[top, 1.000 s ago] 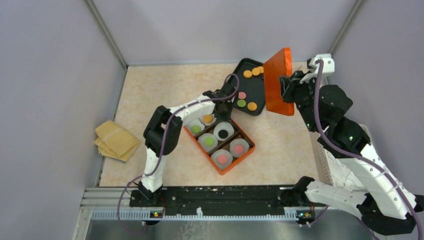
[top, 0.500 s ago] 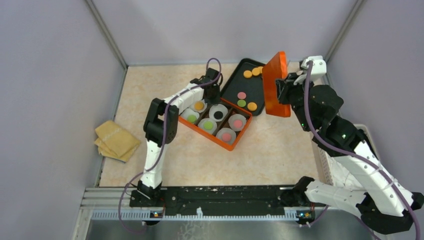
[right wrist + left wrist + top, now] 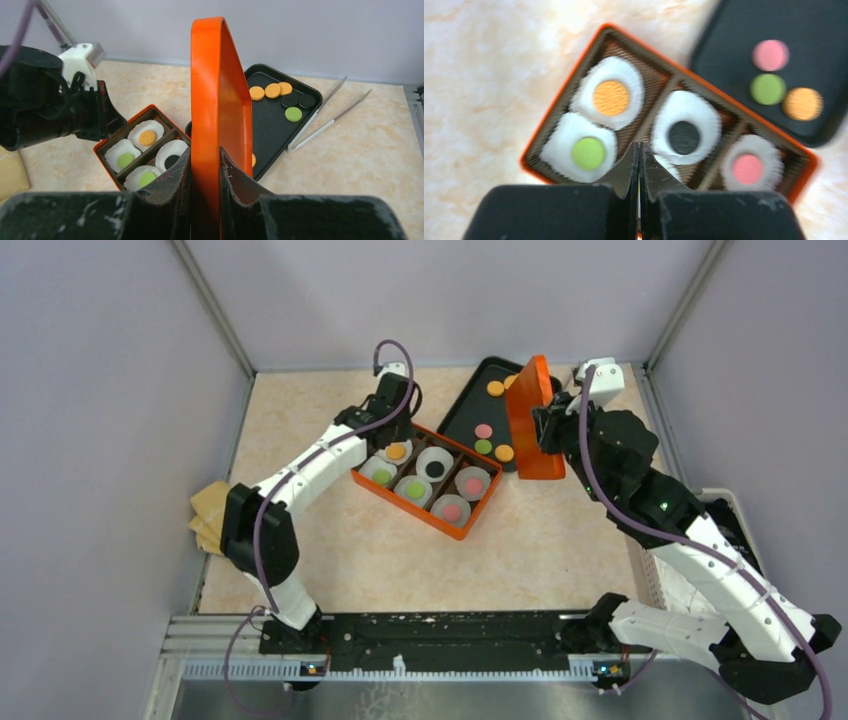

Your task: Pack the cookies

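On the pale counter point(image 3: 330, 540), a folded yellow cloth point(image 3: 212, 516) lies at the near left. Further in sits an orange box point(image 3: 428, 527) of three compartments, each with two white paper cups point(image 3: 574, 140). Every cup holds one of the cookies point(image 3: 610, 98), small flat discs: one orange, two green point(image 3: 588, 153), one black point(image 3: 684, 137) and two pink point(image 3: 747, 168). The left jaws are pressed together with nothing between them, above the box's far left end. To the right, the right jaws pinch an orange lid point(image 3: 530, 420), held upright on edge beside the box. Behind lies a black tray point(image 3: 462, 420) with loose cookies: pink point(image 3: 770, 55), green and orange near the box, then orange point(image 3: 272, 90), dark point(image 3: 289, 100) and green at its far end. Metal tongs point(image 3: 330, 115) lie just beside it.
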{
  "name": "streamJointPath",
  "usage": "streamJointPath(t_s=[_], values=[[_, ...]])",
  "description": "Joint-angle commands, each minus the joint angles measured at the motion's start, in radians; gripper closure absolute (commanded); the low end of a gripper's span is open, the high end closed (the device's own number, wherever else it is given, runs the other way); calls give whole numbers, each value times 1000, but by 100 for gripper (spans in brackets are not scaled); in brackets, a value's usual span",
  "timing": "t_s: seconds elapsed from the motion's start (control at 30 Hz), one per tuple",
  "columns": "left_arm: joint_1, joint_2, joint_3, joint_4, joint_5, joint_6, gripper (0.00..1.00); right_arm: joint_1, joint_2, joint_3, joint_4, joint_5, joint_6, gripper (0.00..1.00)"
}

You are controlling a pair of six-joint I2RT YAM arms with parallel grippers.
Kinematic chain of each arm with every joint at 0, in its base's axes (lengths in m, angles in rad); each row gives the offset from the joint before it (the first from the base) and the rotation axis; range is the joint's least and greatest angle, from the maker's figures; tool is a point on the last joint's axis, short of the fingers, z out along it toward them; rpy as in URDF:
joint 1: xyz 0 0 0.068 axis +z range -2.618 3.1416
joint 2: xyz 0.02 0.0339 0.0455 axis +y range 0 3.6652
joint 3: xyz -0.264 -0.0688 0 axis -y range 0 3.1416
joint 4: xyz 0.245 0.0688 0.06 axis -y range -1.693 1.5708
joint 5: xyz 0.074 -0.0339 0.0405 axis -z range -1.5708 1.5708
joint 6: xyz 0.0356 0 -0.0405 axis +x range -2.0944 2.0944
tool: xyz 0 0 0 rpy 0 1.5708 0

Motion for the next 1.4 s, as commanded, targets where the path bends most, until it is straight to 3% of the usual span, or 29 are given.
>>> streamJointPath(t_s=[0.0,0.17,0.33,0.6,0.73,0.87,1.0,1.23,1.3,1.37], values=[[20,77,-72,-112,-212,-25,100,0,-17,4,105,-40,26,100],[22,139,-116,-103,-259,-47,100,1,-32,-2,97,-43,37,100],[20,185,-89,-203,-249,-94,100,0,-45,-3,77,-20,31,100],[-33,60,-284,-220,-115,-185,100,0,-35,-16,88,-7,24,100],[-106,-21,-370,-220,-5,-234,100,0,-22,-15,93,-2,19,100],[-176,-72,-403,-246,18,-295,100,1,-20,-15,104,-2,18,100],[-188,-109,-359,-267,-30,-310,100,0,-16,-15,105,-9,26,100],[-185,-148,-91,-271,-226,-241,100,0,-44,9,83,-8,58,100],[-174,-159,-59,-193,-214,-174,100,0,-45,38,68,-28,72,100],[-126,-166,-32,-125,-117,-133,100,0,-42,71,63,-76,94,100]])
